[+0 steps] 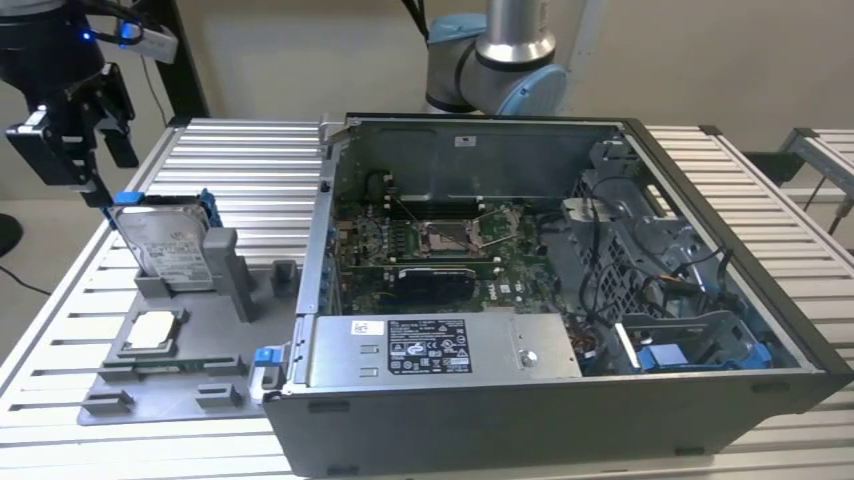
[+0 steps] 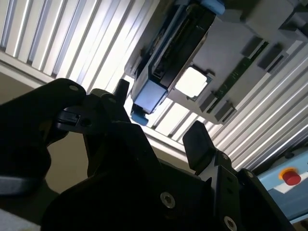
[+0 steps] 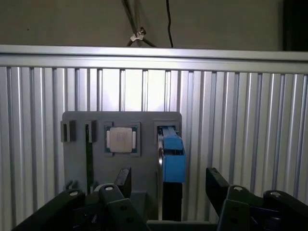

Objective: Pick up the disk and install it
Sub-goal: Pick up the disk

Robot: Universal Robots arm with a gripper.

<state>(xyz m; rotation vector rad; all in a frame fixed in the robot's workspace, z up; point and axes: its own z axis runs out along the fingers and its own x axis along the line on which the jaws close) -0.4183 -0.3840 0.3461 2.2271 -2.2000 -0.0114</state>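
Hand (image 1: 107,170) is hovering over the grey holder (image 1: 174,395), spread wide and gripping nothing. No contact is showing with any part.

Disk (image 1: 163,245) is standing on edge in the holder's upright slot, just below the hand, with its white label facing the front of the table. The holder is resting on the slatted tabletop (image 1: 240,160).

In the first wrist view the disk (image 3: 172,161) is appearing edge-on. Its blue bracket (image 3: 173,151) is lying roughly midway between the two fingers (image 3: 124,179), and the gap is far wider than the disk is thick. In the second wrist view the bracket's corner (image 2: 147,96) is sitting just beyond the fingertips (image 2: 197,142), not yet between them.

A square processor chip (image 3: 121,139) is lying flat in its own recess, off to one side of the hand beside the disk slot.

Step in hand, as I judge it: lining up for the grasp.
- Doing it well likely means keeping the thin top edge centred in the gap while coming straight down.
- The pads should land on the broad faces above the slot walls, not on the holder.
- The finger on the chip's side wants watching.
- An uneven squeeze could be tilting the disk in its slot.
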